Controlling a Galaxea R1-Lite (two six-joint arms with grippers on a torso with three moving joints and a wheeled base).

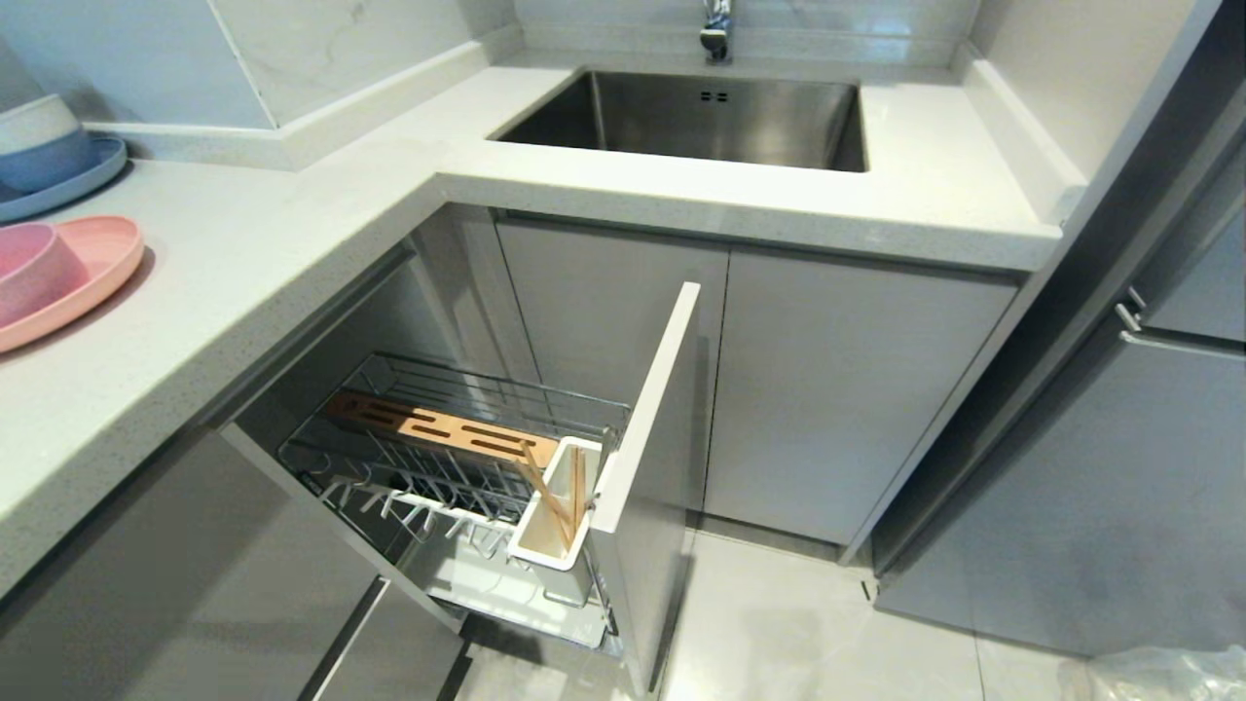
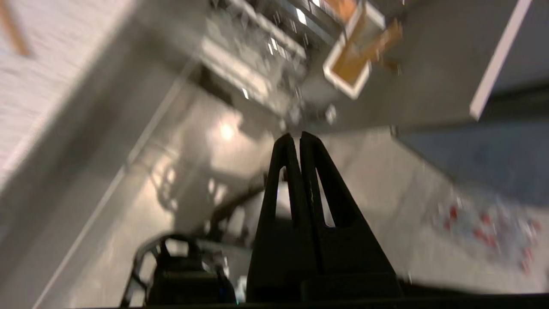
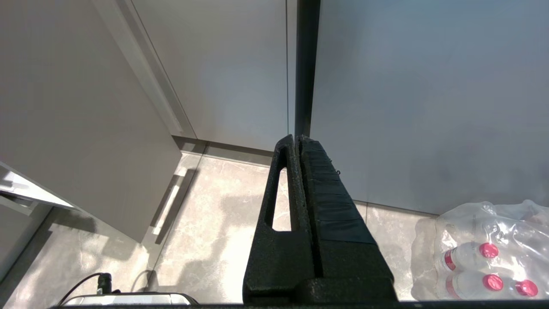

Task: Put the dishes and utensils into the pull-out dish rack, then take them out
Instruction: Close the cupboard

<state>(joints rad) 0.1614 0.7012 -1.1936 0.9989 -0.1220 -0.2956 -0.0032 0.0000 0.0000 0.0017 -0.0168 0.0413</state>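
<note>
mostly chrome wire rack [image 1: 458, 458], wood chopsticks [image 1: 555, 501] upright.

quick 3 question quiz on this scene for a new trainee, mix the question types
1. True or false: the chopsticks stand in the white utensil holder of the rack.
2. Where is the pink bowl? A) in the sink B) on the pink plate on the counter C) on the rack's prongs
3. Fill in: the left gripper and the right gripper are both ____ and hold nothing.

Key: 1 true; 2 B; 3 shut
</note>
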